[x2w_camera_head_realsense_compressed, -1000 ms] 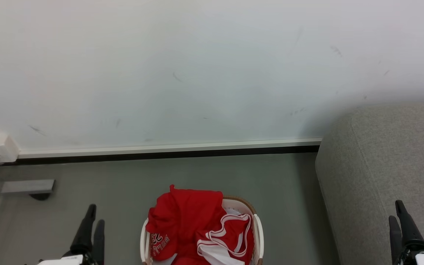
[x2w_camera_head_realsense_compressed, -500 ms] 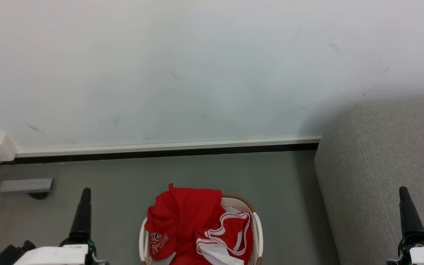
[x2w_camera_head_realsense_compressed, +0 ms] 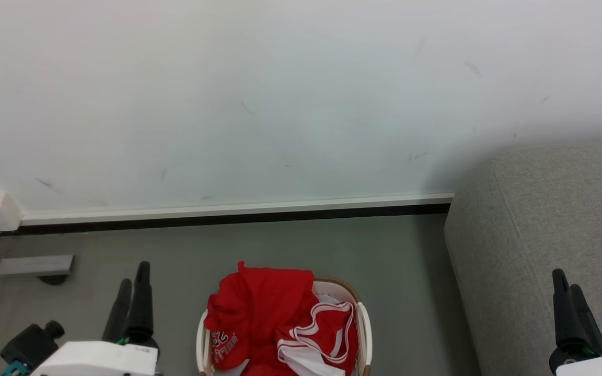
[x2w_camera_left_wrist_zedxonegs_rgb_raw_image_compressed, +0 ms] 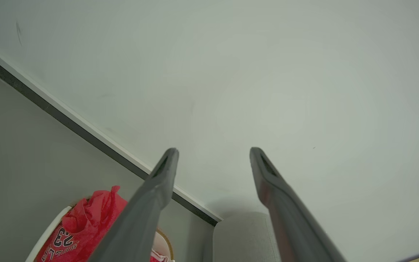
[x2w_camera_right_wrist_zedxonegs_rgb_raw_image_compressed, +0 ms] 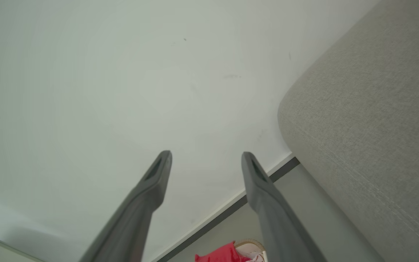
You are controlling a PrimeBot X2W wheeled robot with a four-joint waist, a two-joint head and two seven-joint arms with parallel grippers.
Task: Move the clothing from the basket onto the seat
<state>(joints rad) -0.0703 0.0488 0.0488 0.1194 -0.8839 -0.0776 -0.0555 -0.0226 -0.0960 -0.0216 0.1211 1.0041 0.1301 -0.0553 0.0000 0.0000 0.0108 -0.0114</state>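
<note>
Pale scuffed wall (x2w_camera_head_realsense_compressed: pixel 280 104) meets a grey floor (x2w_camera_head_realsense_compressed: pixel 332 245), where the basket (x2w_camera_head_realsense_compressed: pixel 366 326) stands with the red clothing (x2w_camera_head_realsense_compressed: pixel 267 308) heaped inside and spilling over its far rim. The seat (x2w_camera_head_realsense_compressed: pixel 541 209) stands to its right, apart from it. The left gripper (x2w_camera_head_realsense_compressed: pixel 134 274) and right gripper (x2w_camera_head_realsense_compressed: pixel 565 280) hang either side of the basket, fingers spread, nothing between them.

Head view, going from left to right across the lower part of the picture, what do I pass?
left gripper → basket → sofa
</note>
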